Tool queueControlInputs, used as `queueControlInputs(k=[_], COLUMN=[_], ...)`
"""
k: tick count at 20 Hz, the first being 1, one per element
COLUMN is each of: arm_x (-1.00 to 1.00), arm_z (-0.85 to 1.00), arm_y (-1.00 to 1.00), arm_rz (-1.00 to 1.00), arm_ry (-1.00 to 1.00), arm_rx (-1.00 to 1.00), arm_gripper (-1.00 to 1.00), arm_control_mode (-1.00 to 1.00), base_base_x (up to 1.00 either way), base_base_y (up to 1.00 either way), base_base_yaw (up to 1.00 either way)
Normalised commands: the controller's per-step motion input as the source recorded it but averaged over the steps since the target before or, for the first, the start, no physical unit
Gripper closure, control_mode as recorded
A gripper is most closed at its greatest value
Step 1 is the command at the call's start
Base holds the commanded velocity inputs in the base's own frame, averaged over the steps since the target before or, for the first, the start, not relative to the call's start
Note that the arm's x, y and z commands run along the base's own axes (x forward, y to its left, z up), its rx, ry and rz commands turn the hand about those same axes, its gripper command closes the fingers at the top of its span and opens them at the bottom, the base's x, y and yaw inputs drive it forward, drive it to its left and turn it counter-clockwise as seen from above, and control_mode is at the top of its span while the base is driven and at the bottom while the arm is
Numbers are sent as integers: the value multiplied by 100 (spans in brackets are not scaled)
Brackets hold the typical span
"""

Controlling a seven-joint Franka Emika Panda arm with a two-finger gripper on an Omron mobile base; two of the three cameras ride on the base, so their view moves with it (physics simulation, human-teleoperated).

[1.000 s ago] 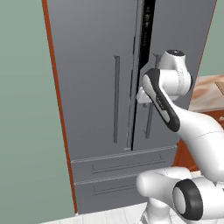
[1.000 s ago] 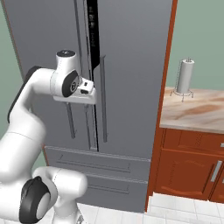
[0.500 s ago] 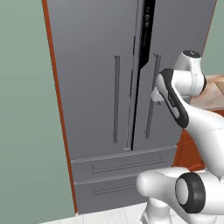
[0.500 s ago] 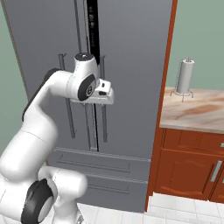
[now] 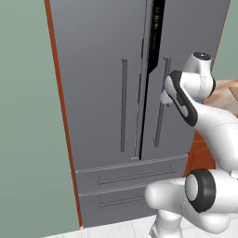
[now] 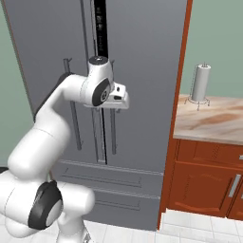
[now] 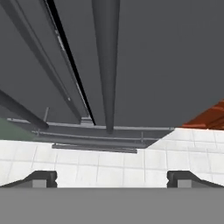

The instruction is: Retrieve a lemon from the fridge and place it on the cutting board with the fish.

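Note:
The tall dark grey fridge [image 5: 107, 79] stands in front of me, with a narrow black gap between its two doors. My gripper [image 6: 119, 98] hovers open just in front of the right door's long vertical handle [image 5: 160, 109], gripping nothing. In the hand view the handle [image 7: 107, 65] runs down the middle, above and between the widely spread fingertips [image 7: 41, 177]. The gripper [image 7: 112, 179] looks down along the door toward the lower drawers [image 7: 94, 142]. The lemon is hidden behind the fridge doors. The cutting board and the fish are out of view.
To the right of the fridge a marbled counter [image 6: 213, 118] carries a paper towel holder [image 6: 200, 83] above red-brown wood cabinets [image 6: 204, 175]. Two drawers [image 5: 130, 174] lie under the fridge doors. A green wall [image 5: 28, 116] stands to the left.
The arm has swung to the right, carrying the gripper from near the gap between the doors over to the right door's handle. The jaws stayed open.

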Motion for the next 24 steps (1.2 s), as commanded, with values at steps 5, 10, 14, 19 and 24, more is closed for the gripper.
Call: queueControlInputs(k=[5,10,14,19,24], arm_x=[53,47,41,38,41], arm_z=[-13,-8,0,0,0], arm_y=[24,4,-2,-13,-7], arm_rz=[-4,-1,0,1,1], arm_ry=[-22,-24,-9,0,0], arm_rx=[0,0,0,0,0], arm_gripper=[-100,-100,-100,-100,-100], arm_control_mode=[-100,-100,-100,-100,-100], base_base_x=[0,0,0,0,0], base_base_y=[0,0,0,0,0], base_base_yaw=[0,0,0,0,0])
